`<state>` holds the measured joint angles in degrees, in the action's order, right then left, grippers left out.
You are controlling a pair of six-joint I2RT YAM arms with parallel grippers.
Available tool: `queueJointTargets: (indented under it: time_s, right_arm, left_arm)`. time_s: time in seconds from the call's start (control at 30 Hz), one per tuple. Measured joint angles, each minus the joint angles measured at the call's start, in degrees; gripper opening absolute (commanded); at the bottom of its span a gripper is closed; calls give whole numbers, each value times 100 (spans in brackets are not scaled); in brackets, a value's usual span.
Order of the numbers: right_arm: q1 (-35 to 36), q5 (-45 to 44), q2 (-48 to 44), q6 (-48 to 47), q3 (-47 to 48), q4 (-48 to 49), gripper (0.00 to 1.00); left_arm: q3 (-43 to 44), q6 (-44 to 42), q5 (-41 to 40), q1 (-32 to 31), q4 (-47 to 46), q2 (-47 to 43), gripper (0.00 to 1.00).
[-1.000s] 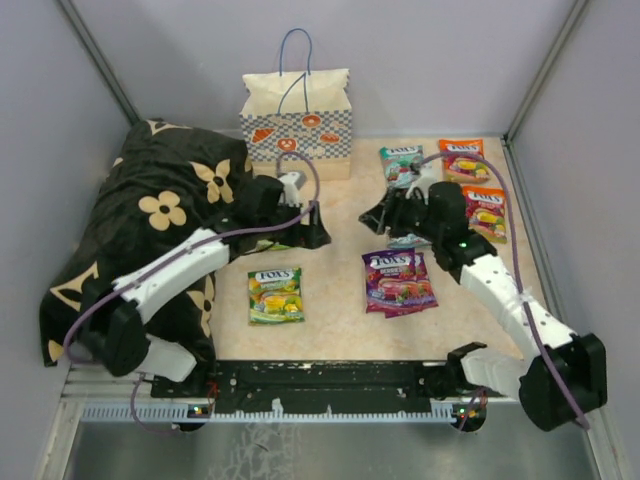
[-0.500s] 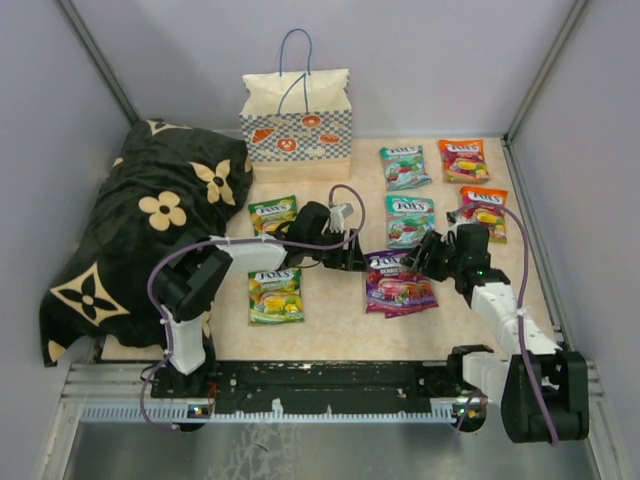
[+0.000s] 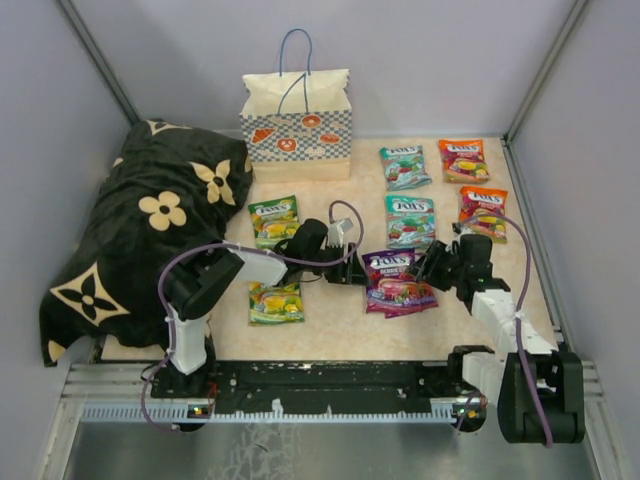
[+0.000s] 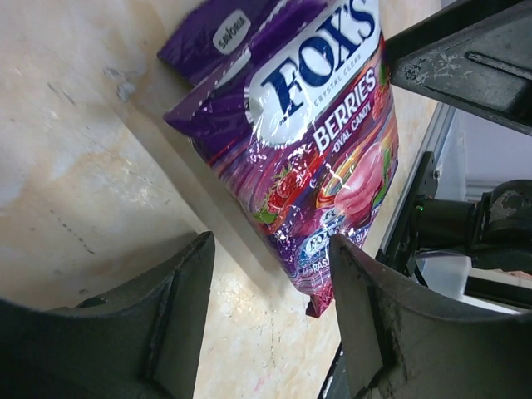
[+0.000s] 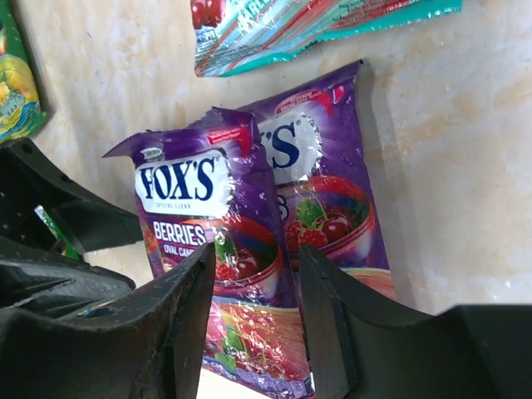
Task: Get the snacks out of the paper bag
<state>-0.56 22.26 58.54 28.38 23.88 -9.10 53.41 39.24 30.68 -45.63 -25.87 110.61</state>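
Beige table (image 3: 330, 322), L hand (image 4: 268, 259) open, empty

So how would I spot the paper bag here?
Look at the back edge of the table, right of the black flower-patterned cushion. The paper bag stands there upright: cream, with a blue-white checkered band and blue cord handles, unlike the flat candy packets in front.

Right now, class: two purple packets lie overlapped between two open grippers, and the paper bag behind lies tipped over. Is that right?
Not quite. The paper bag stands upright, as the top external view shows. The two purple packets do lie overlapped between the open left gripper and right gripper.
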Motion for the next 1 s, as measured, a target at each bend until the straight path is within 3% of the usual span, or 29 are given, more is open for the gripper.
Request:
queueJointTargets:
  time_s: [0.3, 0.8, 1.0]
  right_arm:
    - [0, 118, -2, 131, -262, 269, 39]
    - [0, 306, -4, 223, -472, 651, 27]
    - [0, 321, -4, 225, -472, 664, 17]
  left_arm:
    - [-125, 372, 162, -136, -584, 201, 54]
    - [-103, 481, 184, -195, -660, 304, 41]
    - [-87, 483, 153, -197, -627, 306, 28]
